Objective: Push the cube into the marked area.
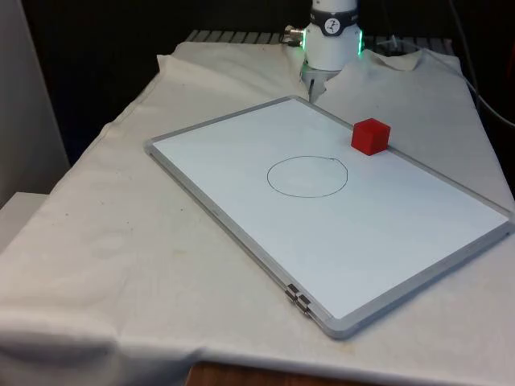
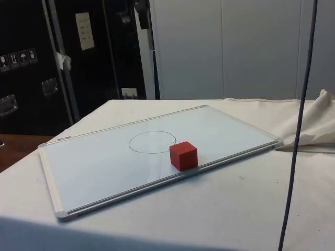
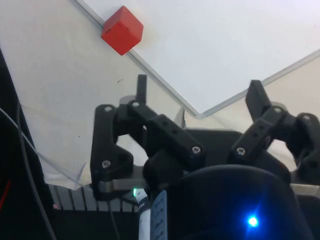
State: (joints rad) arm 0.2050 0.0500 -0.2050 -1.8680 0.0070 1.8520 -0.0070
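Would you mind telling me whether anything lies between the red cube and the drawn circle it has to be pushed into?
Nothing visible does. The red cube sits near the whiteboard's edge, outside the drawn circle, and the stretch of board between them is bare in both the front and side views.

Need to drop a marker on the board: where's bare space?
Most of the whiteboard is bare: all around the drawn circle and toward the near corner. Only the red cube by the far edge takes space; the hand is off-board.
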